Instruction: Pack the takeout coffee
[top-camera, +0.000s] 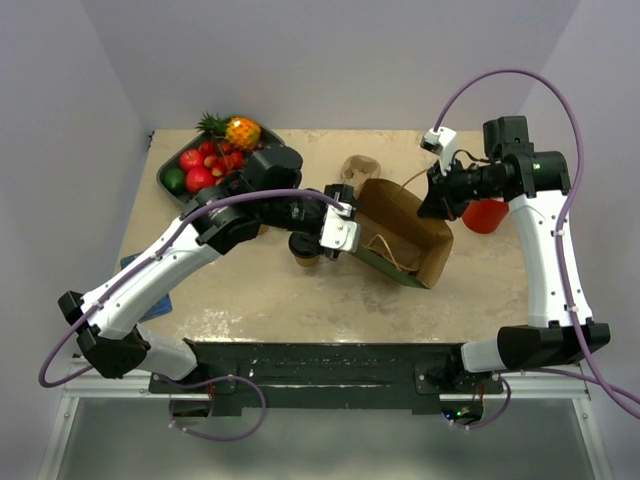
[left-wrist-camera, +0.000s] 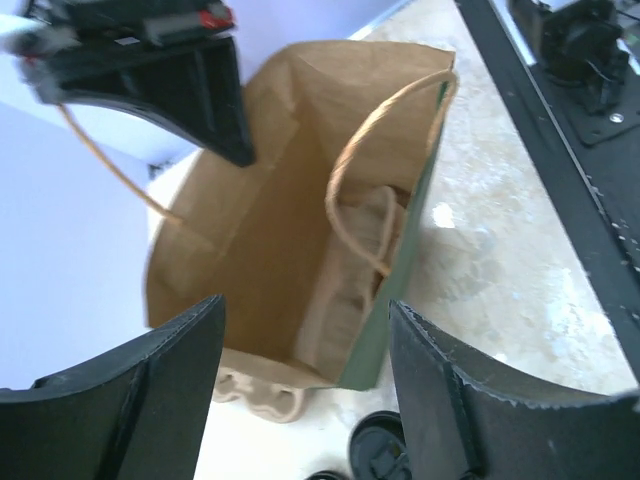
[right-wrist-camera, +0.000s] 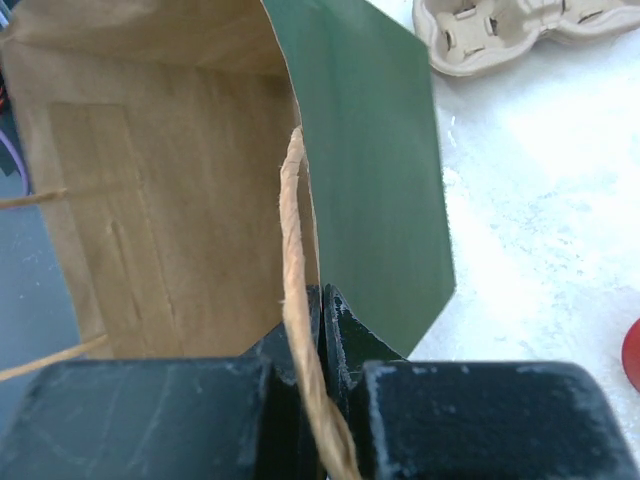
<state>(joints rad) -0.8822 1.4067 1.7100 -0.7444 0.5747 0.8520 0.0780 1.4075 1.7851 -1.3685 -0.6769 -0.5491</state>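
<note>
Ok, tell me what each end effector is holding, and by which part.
Right end effector: shut on the green-sided brown paper bag, pinching its open rim beside the twisted paper handle. Left end effector: open, holding nothing.

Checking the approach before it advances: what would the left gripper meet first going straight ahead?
The paper bag: the left gripper points into its open mouth. It would likely brush the twine handle hanging across that opening first, though depth is unclear.
</note>
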